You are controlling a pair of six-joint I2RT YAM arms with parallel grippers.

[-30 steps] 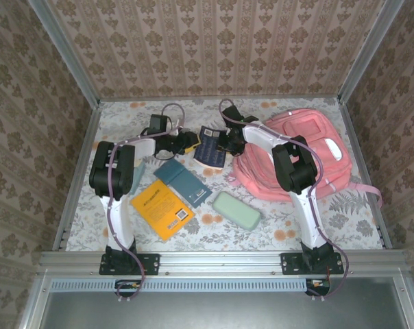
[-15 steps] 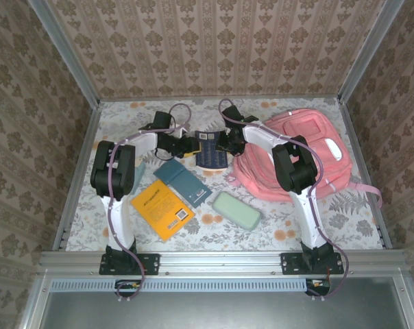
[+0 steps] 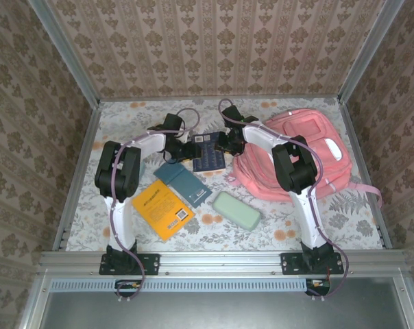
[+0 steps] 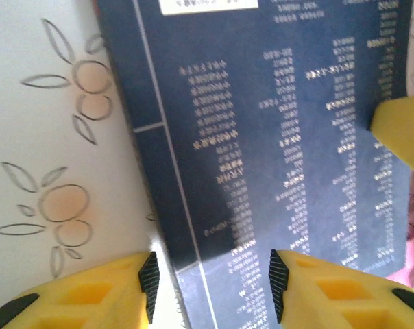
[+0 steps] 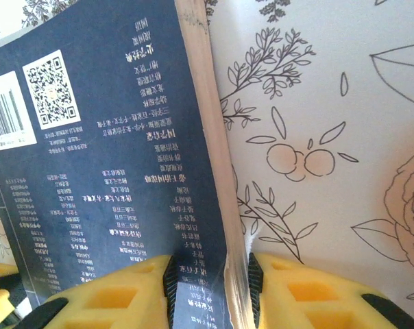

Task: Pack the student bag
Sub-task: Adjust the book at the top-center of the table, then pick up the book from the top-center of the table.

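Right gripper (image 5: 210, 274) is part open astride the page edge of the navy book (image 5: 104, 171), at mid-frame in the top view, just left of the student bag (image 3: 299, 154) at frame right. Left gripper (image 4: 210, 277) has its jaws spread over the book's corner, not gripping. Yellow book (image 3: 162, 209), teal book (image 3: 183, 180) and green case (image 3: 236, 209) lie unpacked at lower centre. Looks early: nearly all the packing is left.

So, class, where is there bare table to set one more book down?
Bare: the far-left corner of the table, and the near-right corner in front of the student bag. Crowded: the middle, around the navy book.
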